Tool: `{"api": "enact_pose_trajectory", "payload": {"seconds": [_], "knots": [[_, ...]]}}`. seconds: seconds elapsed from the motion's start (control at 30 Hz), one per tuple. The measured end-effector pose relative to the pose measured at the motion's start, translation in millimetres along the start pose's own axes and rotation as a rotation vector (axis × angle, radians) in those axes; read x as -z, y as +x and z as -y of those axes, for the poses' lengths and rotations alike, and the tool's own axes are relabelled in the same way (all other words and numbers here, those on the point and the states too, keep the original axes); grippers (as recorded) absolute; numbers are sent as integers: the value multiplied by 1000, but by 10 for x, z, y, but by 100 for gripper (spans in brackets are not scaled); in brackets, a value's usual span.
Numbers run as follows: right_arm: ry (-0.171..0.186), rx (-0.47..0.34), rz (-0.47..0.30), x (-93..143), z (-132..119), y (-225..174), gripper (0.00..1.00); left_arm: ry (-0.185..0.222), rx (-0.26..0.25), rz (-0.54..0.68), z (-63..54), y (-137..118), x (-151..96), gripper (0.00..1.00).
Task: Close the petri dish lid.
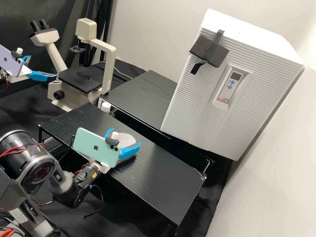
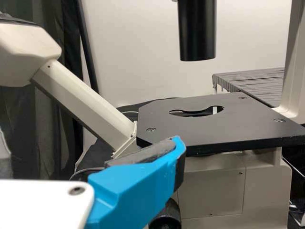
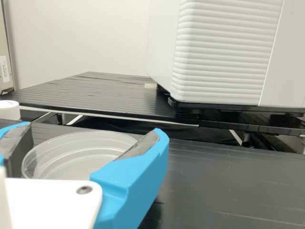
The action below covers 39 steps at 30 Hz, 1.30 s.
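While the white cabinet [image 1: 263,98] stands behind your low black table [image 1: 158,184], your left gripper [image 1: 43,66] hangs near the microscope [image 1: 112,65], spread wide and empty. Your right gripper [image 1: 126,136] is around the petri dish [image 3: 78,157]; you can't tell whether it touches.

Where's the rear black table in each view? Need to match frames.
High view: rear table, mid-picture, running under the white cabinet.
Left wrist view: rear table, beyond the microscope stage.
Right wrist view: rear table, behind the petri dish, under the cabinet.
Shared landmark: pale wall behind it.
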Motion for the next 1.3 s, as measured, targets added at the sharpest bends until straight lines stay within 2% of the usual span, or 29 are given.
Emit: {"api": "enact_pose_trajectory", "payload": {"seconds": [0.07, 0.1, 0.93, 1.1, 1.2, 1.3], "knots": [[-2, -4, 5, -9, -5, -22, 0, 0, 0, 0, 0, 0, 0, 100], [-3, -8, 2, -6, -11, -23, 100, 0, 0, 0, 0, 0, 0, 100], [-14, -11, -15, 22, -27, -42, 100, 0, 0, 0, 0, 0, 0, 100], [-23, -61, -28, 51, -111, -77, 100, 0, 0, 0, 0, 0, 0, 100], [-7, -96, -43, 82, -169, -106, 100, 0, 0, 0, 0, 0, 0, 100], [-11, -110, -55, 107, -192, -120, 100, 0, 0, 0, 0, 0, 0, 100]]}}
